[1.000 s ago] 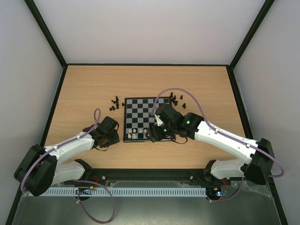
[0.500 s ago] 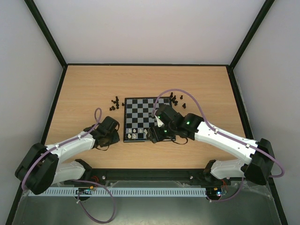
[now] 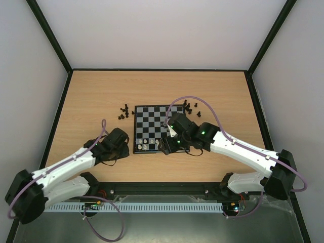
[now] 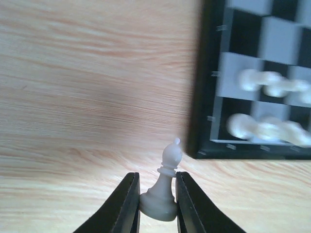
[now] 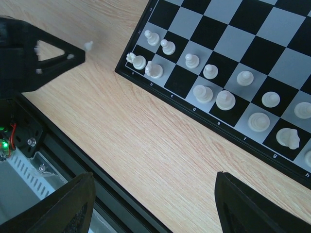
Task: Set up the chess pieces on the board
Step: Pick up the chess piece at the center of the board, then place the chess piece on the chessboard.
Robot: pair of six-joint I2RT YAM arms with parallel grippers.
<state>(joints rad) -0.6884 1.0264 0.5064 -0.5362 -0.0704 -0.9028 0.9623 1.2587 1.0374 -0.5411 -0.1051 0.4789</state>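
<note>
Left wrist: left tool (image 4: 158, 206) pinches a cream bishop (image 4: 165, 187), seemingly just off the board (image 4: 200, 97); right tool (image 5: 150, 194) spread.

Overhead + wrist close-ups, shared board (image 3: 152, 119)

Flat square board (image 3: 149, 121), dark and pale checks, thin black border, lying on the worktop (image 3: 228, 91). Cream-white pieces (image 5: 209, 71) stand in two rows on its near ranks. Black pieces sit off-board in two loose clusters, far-left (image 3: 123, 112) and far-right (image 3: 191, 107). One white bishop (image 4: 167, 165) is tipped over, pinched at its base in the left gripper (image 4: 156, 179), just off the near-left corner (worktop contact unclear).
</note>
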